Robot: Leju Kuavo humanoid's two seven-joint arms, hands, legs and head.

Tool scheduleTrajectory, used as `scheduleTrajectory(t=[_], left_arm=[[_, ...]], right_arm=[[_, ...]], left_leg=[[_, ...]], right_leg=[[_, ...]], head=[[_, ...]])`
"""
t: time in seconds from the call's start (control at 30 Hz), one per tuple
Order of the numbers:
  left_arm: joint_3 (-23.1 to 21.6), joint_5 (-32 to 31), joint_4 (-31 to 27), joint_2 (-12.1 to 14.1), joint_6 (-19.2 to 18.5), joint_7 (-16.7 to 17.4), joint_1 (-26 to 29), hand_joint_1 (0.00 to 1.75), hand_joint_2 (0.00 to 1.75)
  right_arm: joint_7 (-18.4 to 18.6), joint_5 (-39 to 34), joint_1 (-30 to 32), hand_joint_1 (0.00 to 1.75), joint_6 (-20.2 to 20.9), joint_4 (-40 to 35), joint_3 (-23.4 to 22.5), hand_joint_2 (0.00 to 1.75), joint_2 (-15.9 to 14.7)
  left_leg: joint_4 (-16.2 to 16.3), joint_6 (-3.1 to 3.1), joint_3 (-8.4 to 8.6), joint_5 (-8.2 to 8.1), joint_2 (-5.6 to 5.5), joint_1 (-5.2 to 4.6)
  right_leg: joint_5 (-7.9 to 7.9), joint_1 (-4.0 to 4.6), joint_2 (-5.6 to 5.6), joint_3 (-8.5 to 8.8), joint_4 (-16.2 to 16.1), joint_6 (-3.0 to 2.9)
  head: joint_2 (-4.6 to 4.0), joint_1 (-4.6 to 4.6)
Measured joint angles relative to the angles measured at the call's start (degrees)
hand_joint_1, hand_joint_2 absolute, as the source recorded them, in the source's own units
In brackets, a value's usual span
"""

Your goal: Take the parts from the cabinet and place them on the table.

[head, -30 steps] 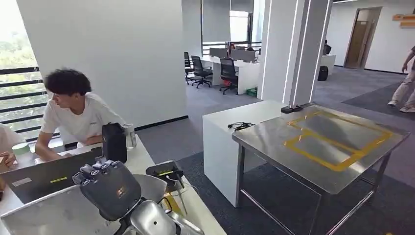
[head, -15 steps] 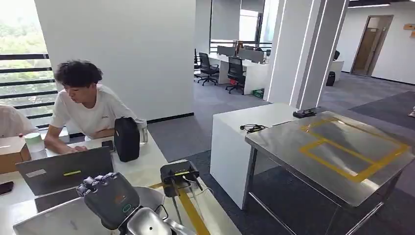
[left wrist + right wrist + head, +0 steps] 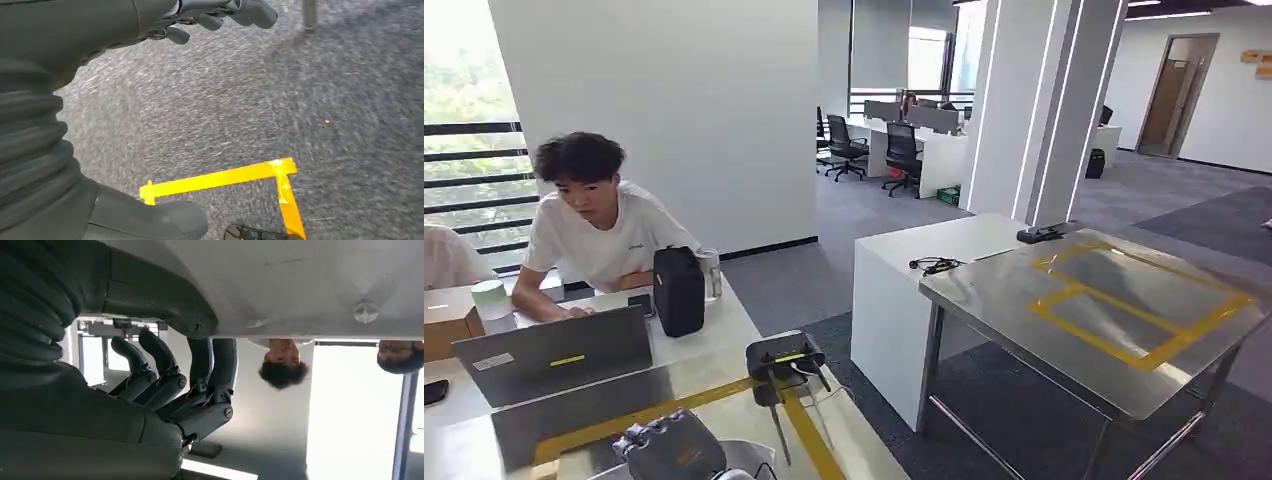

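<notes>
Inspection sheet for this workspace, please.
Surface: steel table, marked with yellow tape rectangles.
Job's things: no parts seen for certain; grey panel at right hand.
Clutter: laptop, black box, cup on desk.
Hands: left hand holds nothing, above carpet; right hand against panel, grip unclear.
Cables: cord on white counter; wires at black device.
Surroundings: person at desk; office chairs behind.
</notes>
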Motion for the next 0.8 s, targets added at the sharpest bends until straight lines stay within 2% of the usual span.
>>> scheduleTrajectory(t=[0.23, 0.37, 0.47, 0.6, 0.7, 0.8], left_arm=[[-0.7, -0.5, 0.0, 0.0, 1.2, -0.3, -0.4, 0.0, 1.75], [-1.0, -0.8, 0.0, -0.1, 1.8, 0.3, -0.4, 0.0, 1.75], [-1.6, -1.6, 0.0, -0.3, 1.5, 0.9, -0.4, 0.0, 1.75], [-2.1, -2.5, 0.0, -0.7, 1.0, 1.3, -0.6, 0.0, 1.75], [-2.9, -2.9, 0.0, -1.0, 0.8, 1.4, -0.8, 0.0, 1.75], [-3.3, -3.3, 0.0, -1.4, 0.9, 1.4, -1.1, 0.0, 1.75]], right_arm=[[0.0, 0.2, 2.4, 1.57, -0.2, 1.1, 1.0, 1.75, -0.5], [1.9, 0.6, 3.2, 1.57, -2.6, 1.3, 1.0, 1.75, -0.7], [4.7, 0.6, 3.4, 1.57, -5.0, 1.4, 1.0, 1.75, -1.0], [7.4, 0.8, 3.4, 1.57, -5.6, 1.9, 1.0, 1.75, -1.3], [12.4, 0.8, 3.2, 1.57, -6.4, 2.3, 1.0, 1.75, -1.3], [15.7, 1.4, 2.3, 1.57, -6.2, 2.7, 1.0, 1.75, -1.3]], left_leg=[[-0.2, -0.06, 0.1, 0.04, 0.02, 0.02], [-0.2, -0.06, 0.09, 0.04, 0.02, 0.03], [-0.2, -0.06, 0.09, 0.04, 0.02, 0.04], [-0.2, -0.06, 0.1, 0.04, 0.03, 0.04], [-0.2, -0.06, 0.09, 0.04, 0.01, 0.03], [-0.2, -0.06, 0.09, 0.04, 0.02, 0.03]], right_leg=[[0.0, 0.01, 0.01, 0.02, 0.0, -0.01], [-0.01, 0.0, 0.01, 0.01, 0.0, -0.01], [-0.01, 0.0, 0.02, 0.0, 0.0, -0.02], [-0.01, 0.0, 0.03, 0.0, 0.0, -0.01], [0.0, 0.0, 0.01, 0.02, 0.0, -0.01], [0.01, 0.0, 0.03, 0.02, 0.0, -0.01]], head=[[0.0, 0.0], [0.0, -0.02], [0.0, -0.02], [0.0, 0.0], [0.0, 0.02], [0.0, 0.02]])
